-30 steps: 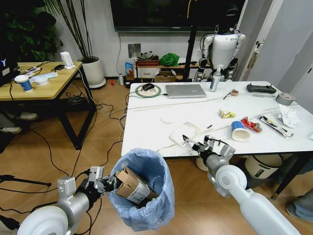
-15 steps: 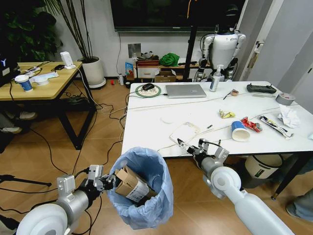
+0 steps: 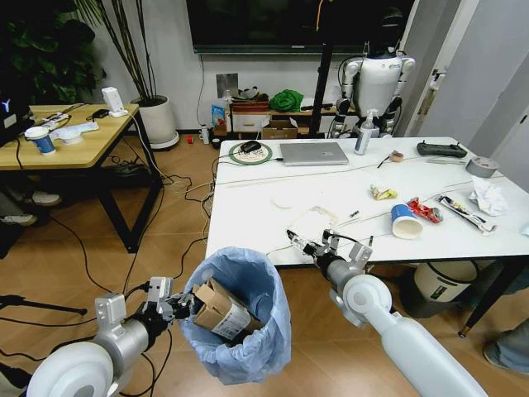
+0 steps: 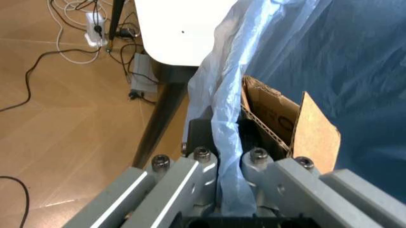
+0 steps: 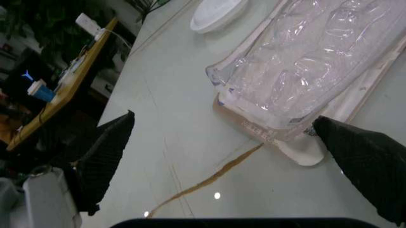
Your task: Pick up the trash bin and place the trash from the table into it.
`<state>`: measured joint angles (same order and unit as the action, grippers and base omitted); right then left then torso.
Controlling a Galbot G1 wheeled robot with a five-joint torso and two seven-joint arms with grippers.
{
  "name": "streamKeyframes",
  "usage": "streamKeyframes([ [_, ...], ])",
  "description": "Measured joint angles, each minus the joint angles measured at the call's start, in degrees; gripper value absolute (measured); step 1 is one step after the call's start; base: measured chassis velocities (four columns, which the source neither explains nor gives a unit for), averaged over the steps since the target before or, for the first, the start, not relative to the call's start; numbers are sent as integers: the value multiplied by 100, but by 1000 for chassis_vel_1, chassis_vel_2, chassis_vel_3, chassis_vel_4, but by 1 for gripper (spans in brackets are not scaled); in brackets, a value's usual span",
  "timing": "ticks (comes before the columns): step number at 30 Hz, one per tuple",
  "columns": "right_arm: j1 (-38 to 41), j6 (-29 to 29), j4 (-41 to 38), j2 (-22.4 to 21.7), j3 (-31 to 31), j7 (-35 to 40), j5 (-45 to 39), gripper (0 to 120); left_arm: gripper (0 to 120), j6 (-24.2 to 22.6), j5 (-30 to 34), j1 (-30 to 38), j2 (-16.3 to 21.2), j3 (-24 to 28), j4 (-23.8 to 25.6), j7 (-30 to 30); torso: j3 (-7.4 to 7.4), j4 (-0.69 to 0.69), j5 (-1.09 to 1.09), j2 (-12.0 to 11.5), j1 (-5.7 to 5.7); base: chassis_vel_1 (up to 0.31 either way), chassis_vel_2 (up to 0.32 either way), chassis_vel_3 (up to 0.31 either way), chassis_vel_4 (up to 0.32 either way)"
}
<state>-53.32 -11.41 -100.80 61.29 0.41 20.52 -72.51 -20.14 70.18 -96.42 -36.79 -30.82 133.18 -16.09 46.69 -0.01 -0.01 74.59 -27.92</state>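
Trash bin (image 3: pixel 241 318) liner is pinched by the left gripper (image 3: pixel 175 309) — right gripper (image 3: pixel 307 247) is spread wide above the table (image 3: pixel 248 207) edge.

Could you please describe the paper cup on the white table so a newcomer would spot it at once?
On the white table, look toward the robot's right side near the front edge. The paper cup lies there on its side beside a red wrapper; it alone has a white rim and a blue body.

The bin (image 3: pixel 238 318) with blue bag stands upright below the table (image 3: pixel 248 207) edge, a cardboard packet (image 3: pixel 219 313) inside. On the table lie a clear packet (image 3: pixel 310 222), cup (image 3: pixel 404 221) and wrappers (image 3: pixel 426 210).
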Motion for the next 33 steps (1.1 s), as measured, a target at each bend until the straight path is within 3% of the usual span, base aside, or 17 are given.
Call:
streamKeyframes([
  [33, -9, 32, -66, -147, 179, 4, -23, 100, 0, 5, -3, -15, -36, -10, 70, -31, 0, 0, 1, 0, 0, 0, 0, 0, 0],
])
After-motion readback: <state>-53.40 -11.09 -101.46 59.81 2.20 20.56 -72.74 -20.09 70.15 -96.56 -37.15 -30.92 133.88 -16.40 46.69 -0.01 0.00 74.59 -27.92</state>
